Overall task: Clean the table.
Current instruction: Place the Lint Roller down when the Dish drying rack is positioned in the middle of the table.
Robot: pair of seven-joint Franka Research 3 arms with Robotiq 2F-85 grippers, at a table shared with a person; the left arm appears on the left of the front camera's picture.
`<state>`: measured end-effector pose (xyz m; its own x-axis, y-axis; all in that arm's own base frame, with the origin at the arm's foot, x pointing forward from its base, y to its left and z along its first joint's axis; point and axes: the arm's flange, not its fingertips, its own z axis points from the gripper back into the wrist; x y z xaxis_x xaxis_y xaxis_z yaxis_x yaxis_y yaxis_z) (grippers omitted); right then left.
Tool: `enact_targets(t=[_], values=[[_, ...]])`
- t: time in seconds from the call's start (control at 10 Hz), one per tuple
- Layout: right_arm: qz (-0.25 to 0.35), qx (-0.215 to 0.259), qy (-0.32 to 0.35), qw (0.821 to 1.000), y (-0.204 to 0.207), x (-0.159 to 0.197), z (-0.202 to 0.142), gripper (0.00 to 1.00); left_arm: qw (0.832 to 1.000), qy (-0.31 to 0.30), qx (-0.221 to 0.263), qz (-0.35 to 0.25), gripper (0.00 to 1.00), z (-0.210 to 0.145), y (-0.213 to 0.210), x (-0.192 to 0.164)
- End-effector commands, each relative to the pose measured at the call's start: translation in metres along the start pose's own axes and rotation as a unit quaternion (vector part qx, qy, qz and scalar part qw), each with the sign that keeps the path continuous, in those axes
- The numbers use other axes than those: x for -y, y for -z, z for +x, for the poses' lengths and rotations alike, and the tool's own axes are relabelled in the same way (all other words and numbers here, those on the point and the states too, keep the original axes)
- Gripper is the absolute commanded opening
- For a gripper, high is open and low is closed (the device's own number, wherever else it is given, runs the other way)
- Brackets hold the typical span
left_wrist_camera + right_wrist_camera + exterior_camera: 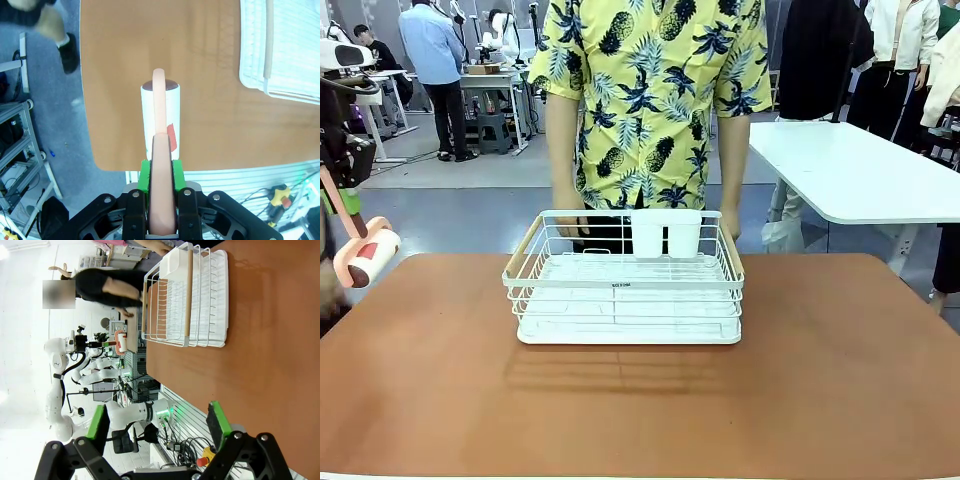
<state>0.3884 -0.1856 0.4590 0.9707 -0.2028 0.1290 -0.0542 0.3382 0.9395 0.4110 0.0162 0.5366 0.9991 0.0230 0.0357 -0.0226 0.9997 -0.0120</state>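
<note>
The table [640, 410] has a smooth reddish-brown top. At its left edge my left gripper [340, 195] is shut on the pink handle of a lint roller [370, 257], whose white roll hangs just above the table's left corner. In the left wrist view the green pads [145, 175] of the left gripper [161, 180] clamp the pink handle, and the roll [160, 112] points out over the table [210, 125] near its edge. My right gripper [157, 422] stands open with nothing between its fingers, off the near side of the table [265, 350].
A white wire dish rack [625, 285] with wooden handles and a white cup holder [665, 235] stands mid-table. A person in a yellow patterned shirt stands behind it, hands [570, 228] at its far rim. A white-topped table [860, 170] stands at the back right.
</note>
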Motion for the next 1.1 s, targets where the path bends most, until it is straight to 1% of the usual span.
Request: enact_targets(t=[0.0, 0.7, 0.8, 0.9, 1.0], values=[[0.003, 0.001, 0.001, 1.0, -0.001, -0.004, 0.0, 1.0, 1.0, 0.0, 0.001, 0.003, 0.21, 0.0, -0.002, 0.0], [0.003, 0.001, 0.001, 1.0, -0.001, -0.004, 0.0, 1.0, 1.0, 0.0, 0.0, 0.0, 0.21, 0.0, 0.0, 0.0], [0.003, 0.001, 0.001, 1.0, -0.001, -0.004, 0.0, 1.0, 1.0, -0.024, -0.002, -0.02, 0.21, 0.002, -0.005, 0.003], [0.003, 0.001, 0.001, 1.0, -0.001, -0.004, 0.0, 1.0, 0.993, -0.117, 0.01, -0.022, 0.21, 0.009, -0.009, 0.006], [0.003, 0.001, 0.001, 1.0, -0.001, -0.004, 0.0, 1.0, 0.982, -0.18, -0.003, -0.049, 0.21, 0.015, -0.014, 0.009]])
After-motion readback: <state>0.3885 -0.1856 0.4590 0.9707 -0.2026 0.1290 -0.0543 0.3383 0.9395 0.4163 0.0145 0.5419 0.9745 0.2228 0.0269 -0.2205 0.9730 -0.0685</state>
